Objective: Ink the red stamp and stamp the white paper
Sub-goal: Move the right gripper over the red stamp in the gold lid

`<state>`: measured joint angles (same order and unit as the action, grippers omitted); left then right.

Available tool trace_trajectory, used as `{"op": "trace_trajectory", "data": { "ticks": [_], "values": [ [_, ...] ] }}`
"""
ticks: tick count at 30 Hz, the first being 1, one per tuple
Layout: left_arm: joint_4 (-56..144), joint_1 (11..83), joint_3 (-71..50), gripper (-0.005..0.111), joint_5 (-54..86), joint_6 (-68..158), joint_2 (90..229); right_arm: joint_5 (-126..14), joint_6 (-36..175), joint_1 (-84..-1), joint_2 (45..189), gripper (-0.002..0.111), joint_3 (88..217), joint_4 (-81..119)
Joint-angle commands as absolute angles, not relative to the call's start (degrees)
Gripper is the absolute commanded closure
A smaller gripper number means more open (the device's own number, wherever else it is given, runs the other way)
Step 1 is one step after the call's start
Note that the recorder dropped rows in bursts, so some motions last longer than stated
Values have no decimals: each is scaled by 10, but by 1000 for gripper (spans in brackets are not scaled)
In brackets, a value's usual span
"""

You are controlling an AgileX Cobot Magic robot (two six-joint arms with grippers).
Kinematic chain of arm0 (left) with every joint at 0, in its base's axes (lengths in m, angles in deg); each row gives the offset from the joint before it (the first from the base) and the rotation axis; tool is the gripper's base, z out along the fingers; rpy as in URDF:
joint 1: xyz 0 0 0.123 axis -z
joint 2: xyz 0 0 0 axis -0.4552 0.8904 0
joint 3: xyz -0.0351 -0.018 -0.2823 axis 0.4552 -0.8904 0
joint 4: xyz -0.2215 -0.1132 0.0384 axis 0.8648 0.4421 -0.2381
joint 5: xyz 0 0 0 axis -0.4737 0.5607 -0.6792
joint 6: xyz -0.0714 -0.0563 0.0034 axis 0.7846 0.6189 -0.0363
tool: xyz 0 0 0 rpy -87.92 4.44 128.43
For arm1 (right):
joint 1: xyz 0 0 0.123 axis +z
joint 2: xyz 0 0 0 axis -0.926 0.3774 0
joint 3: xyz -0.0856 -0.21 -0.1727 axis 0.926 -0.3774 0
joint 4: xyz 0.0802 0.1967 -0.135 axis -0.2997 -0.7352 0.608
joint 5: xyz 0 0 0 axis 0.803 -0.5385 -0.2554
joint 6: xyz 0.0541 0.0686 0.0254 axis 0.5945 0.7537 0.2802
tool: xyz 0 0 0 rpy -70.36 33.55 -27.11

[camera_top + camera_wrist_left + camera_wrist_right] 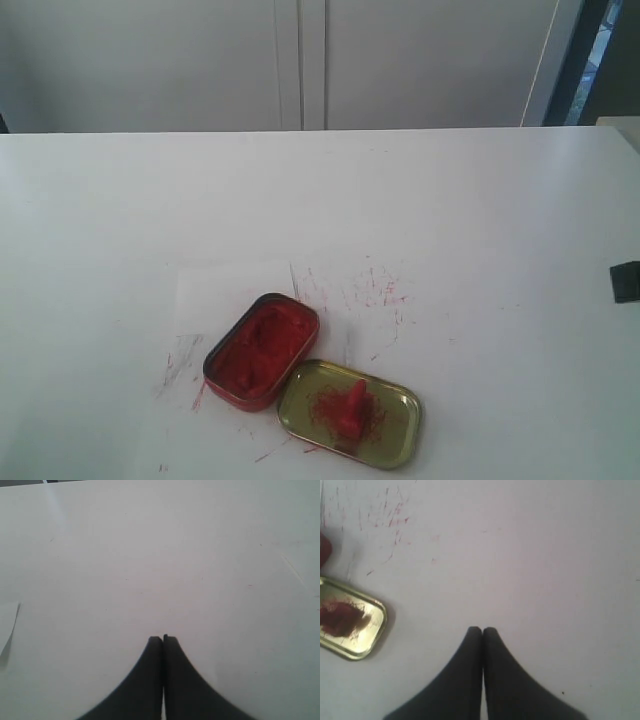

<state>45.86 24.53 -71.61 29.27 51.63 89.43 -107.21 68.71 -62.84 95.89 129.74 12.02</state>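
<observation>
The red stamp (pixel 352 405) stands on the gold tin lid (pixel 395 440) near the table's front edge, its handle pointing up. In the right wrist view the stamp (pixel 337 615) is a blurred red mass on that lid (pixel 367 640). The white paper (pixel 230 285) lies behind and to the left of the tins, with red scratches on the table around it. The open red ink tin (pixel 262 350) sits at the paper's front right corner, touching the lid. My right gripper (pixel 482 630) is shut and empty over bare table, off to the side of the lid. My left gripper (pixel 163 639) is shut and empty, with none of the task's things near it.
A small black piece (pixel 625 281) shows at the right edge of the exterior view. Red ink marks (pixel 380 290) lie around the paper on the tabletop. A thin white sheet corner (pixel 7 630) lies at the edge of the left wrist view. White cabinets (pixel 300 60) stand behind the table.
</observation>
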Motion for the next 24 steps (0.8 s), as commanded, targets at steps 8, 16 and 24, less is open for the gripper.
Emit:
{"op": "trace_trajectory", "data": {
  "ticks": [8, 16, 24],
  "values": [
    [460, 244, -714, 107, 294, 516, 898, -1094, 576, -615, 1050, 108, 1302, 42],
    [458, 244, -714, 107, 294, 516, 898, -1077, 550, -550, 1108, 108, 1302, 43],
    [458, 244, -714, 107, 294, 516, 898, -1048, 514, -483, 1164, 108, 1304, 44]
  ]
}}
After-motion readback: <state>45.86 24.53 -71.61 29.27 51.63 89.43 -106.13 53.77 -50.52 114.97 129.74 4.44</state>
